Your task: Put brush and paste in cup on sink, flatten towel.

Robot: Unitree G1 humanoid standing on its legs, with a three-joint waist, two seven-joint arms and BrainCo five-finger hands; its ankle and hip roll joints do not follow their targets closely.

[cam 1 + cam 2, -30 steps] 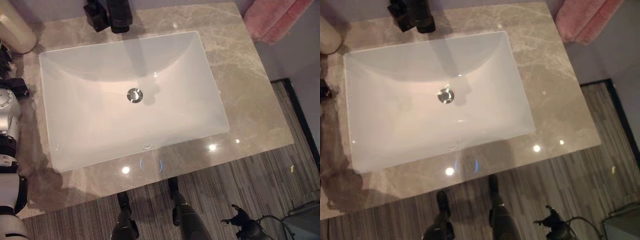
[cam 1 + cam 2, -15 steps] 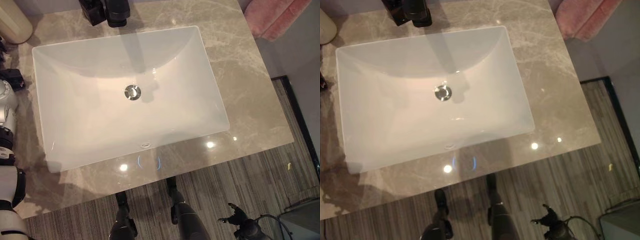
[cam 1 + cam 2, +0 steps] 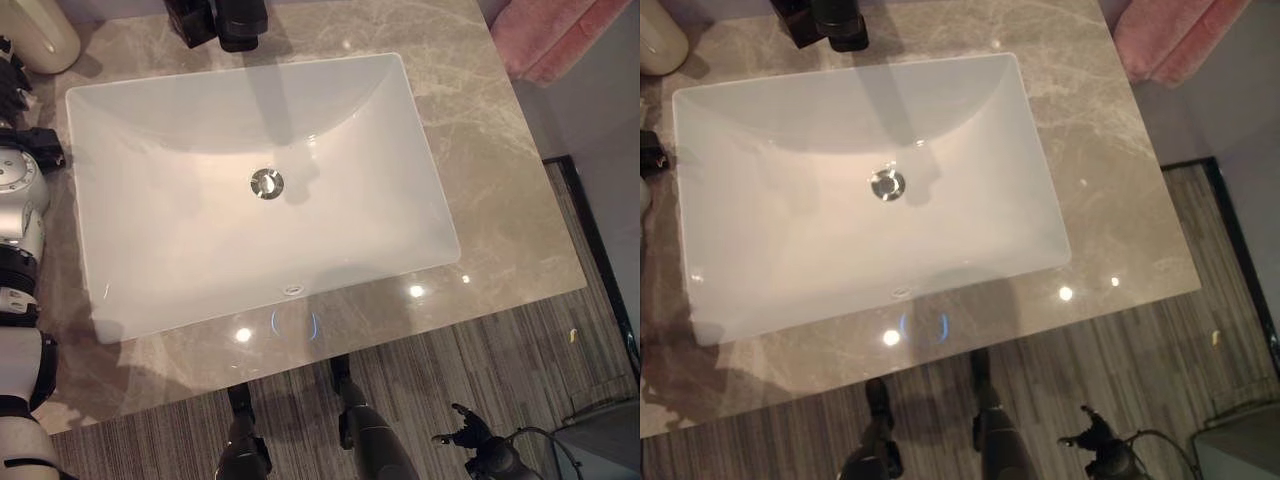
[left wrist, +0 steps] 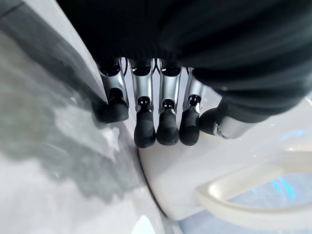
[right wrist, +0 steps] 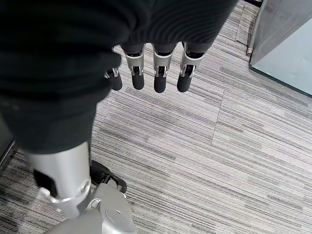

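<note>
A cream cup (image 3: 42, 32) stands on the marble counter (image 3: 500, 200) at the far left corner, beside the white sink basin (image 3: 200, 250). My left hand (image 4: 168, 124) is right by the cup (image 4: 214, 190), fingers curled closed beside it, thumb against its side, holding nothing. A pink towel (image 3: 552, 35) lies bunched past the counter's far right corner. My right hand (image 5: 161, 73) hangs low over the striped floor at the lower right (image 3: 466, 438), fingers straight and empty.
A black faucet (image 3: 238, 22) stands behind the basin at the far middle. The drain (image 3: 266, 182) sits in the basin's centre. A grey cabinet (image 5: 287, 44) stands on the floor near my right hand.
The camera has shifted slightly, so the whole scene moved a little. My left arm edged a bit closer to the cup. Nothing was picked up or let go.
</note>
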